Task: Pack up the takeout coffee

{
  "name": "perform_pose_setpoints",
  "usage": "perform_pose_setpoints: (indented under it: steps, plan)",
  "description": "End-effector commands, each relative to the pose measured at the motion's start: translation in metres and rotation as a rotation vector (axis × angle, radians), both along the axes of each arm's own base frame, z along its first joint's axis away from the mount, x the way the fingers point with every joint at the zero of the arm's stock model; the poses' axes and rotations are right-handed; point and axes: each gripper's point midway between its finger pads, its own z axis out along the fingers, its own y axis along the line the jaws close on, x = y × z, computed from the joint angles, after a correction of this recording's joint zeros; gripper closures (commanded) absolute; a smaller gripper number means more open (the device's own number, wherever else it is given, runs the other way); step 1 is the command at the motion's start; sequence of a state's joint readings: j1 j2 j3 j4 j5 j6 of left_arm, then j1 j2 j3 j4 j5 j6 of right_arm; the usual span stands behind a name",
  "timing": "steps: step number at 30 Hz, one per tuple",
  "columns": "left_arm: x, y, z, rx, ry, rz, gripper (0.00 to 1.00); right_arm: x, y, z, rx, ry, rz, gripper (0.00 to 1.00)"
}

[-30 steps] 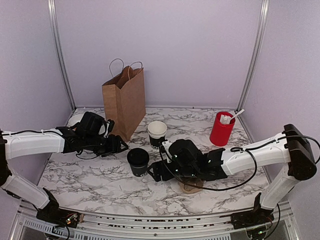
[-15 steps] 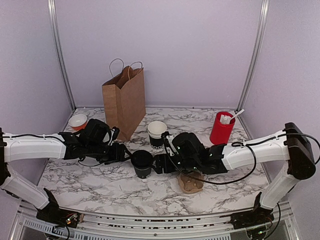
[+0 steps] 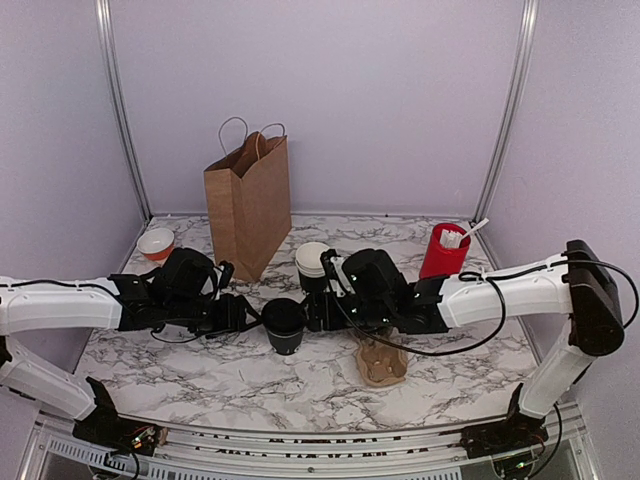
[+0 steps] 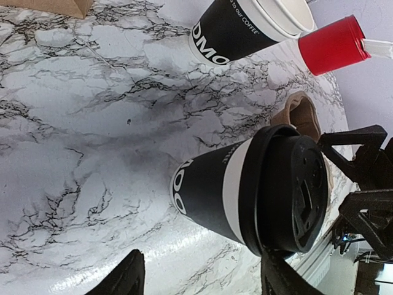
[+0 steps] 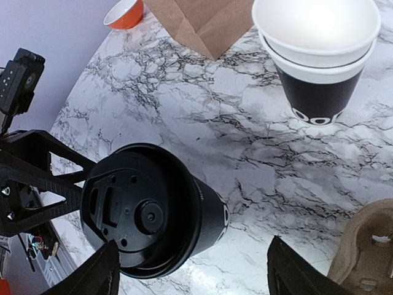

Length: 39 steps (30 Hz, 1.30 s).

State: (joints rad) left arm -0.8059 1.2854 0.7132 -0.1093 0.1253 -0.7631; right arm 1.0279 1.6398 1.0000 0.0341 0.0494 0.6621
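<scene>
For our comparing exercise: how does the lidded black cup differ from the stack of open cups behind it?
The lidded cup wears a black lid; the stack is open, showing white inside. The lidded cup is single; the stack is two nested cups. Both are black with white lettering near the base, standing upright.

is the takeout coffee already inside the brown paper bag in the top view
No, the takeout coffee stands lidded on the table, out in front of the paper bag.

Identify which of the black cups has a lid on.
The lone black cup in front wears a round black lid; the stacked cups behind it stand open, white inside.
</scene>
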Motion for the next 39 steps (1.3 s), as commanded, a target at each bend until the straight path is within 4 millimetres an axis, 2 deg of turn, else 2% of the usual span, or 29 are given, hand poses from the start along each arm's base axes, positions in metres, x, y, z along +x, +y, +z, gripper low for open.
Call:
perform_pose_setpoints:
  steps: [1,4,5,9,16,25,31,39]
  plan:
    - [0.008,0.005,0.016,-0.009,-0.054,0.047,0.35,0.009,0.001,0.014,0.018,-0.001,-0.002,0.21]
    - [0.013,0.01,0.019,0.0,-0.069,0.068,0.34,0.01,0.009,0.015,0.009,0.005,0.019,0.22]
    - [0.018,0.008,0.027,-0.006,-0.081,0.072,0.34,0.011,0.011,0.013,0.003,0.009,0.023,0.22]
    - [0.025,0.004,0.027,0.007,-0.08,0.052,0.35,0.012,0.016,0.006,-0.007,0.021,0.031,0.23]
    - [0.032,-0.005,0.016,0.046,-0.067,0.017,0.42,0.011,0.018,-0.007,-0.035,0.037,0.04,0.24]
    - [0.026,-0.014,0.007,0.053,-0.043,-0.039,0.49,0.008,0.016,-0.02,-0.084,0.04,0.046,0.25]
    - [0.019,-0.005,-0.015,0.111,0.004,-0.032,0.6,0.007,0.013,-0.032,-0.121,0.049,0.039,0.25]
    - [0.003,0.007,-0.05,0.18,0.077,-0.03,0.67,0.003,0.004,-0.047,-0.149,0.074,0.027,0.25]
